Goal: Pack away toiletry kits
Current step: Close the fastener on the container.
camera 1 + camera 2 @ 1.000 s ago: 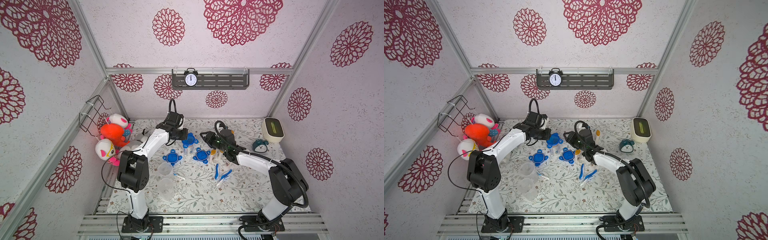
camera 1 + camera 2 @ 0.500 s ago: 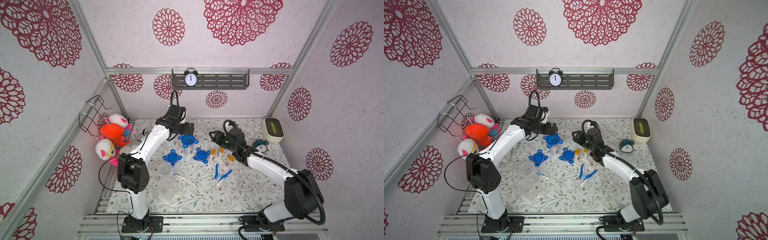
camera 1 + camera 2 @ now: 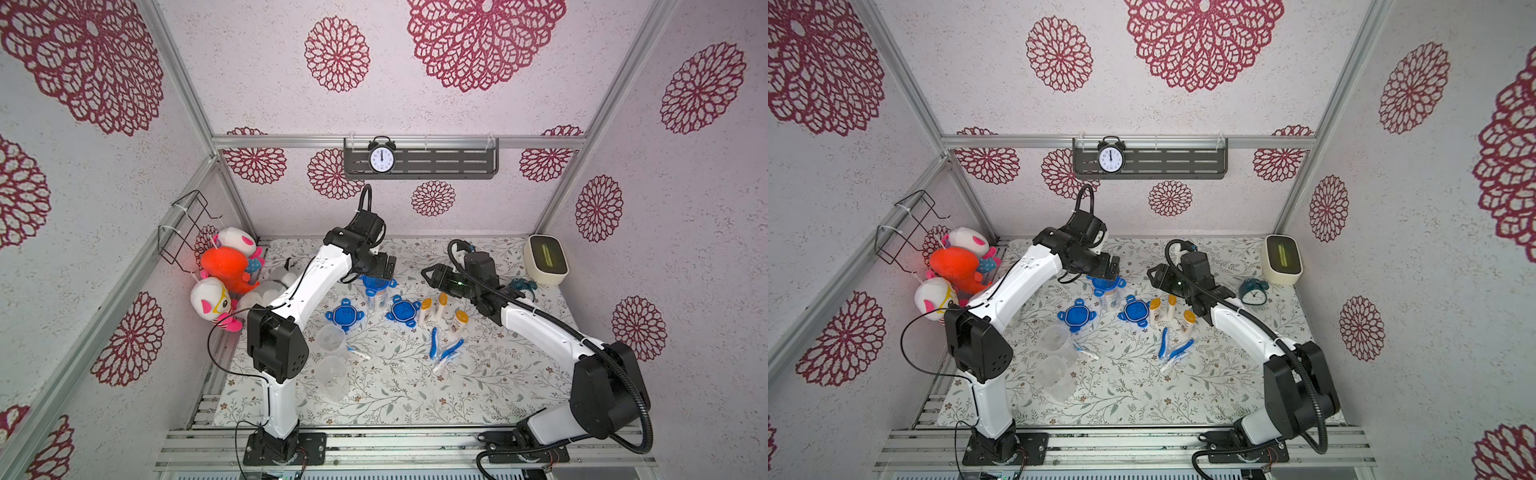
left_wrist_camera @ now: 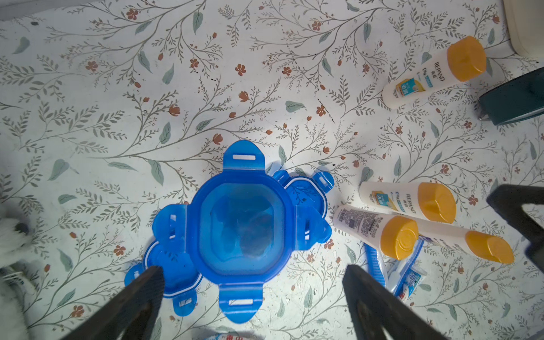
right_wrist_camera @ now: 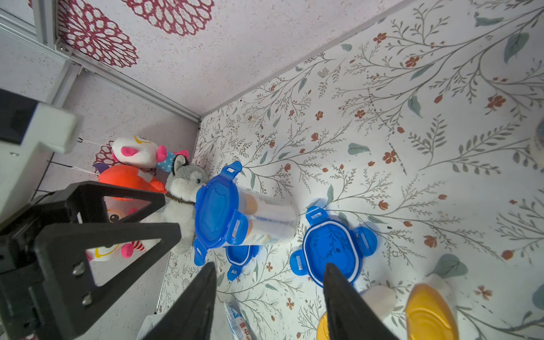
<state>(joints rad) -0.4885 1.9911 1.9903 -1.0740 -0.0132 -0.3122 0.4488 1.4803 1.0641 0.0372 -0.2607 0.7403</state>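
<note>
Floral worktop (image 3: 519, 374) carries one lidded cup (image 4: 244, 223), apparently packed; both jaws hang open and unladen, so filling an empty cup (image 3: 332, 376) likely comes next.

The lidded cup (image 3: 378, 293) stands behind two loose lids (image 3: 344, 314), bottles (image 3: 425, 311) to its right, toothbrushes (image 3: 434, 343) before them.

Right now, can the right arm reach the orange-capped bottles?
Probably yes. The orange-capped bottles lie close by the right arm, whose fingers are open and hold nothing. Nothing stands between them, so the way looks free.
</note>
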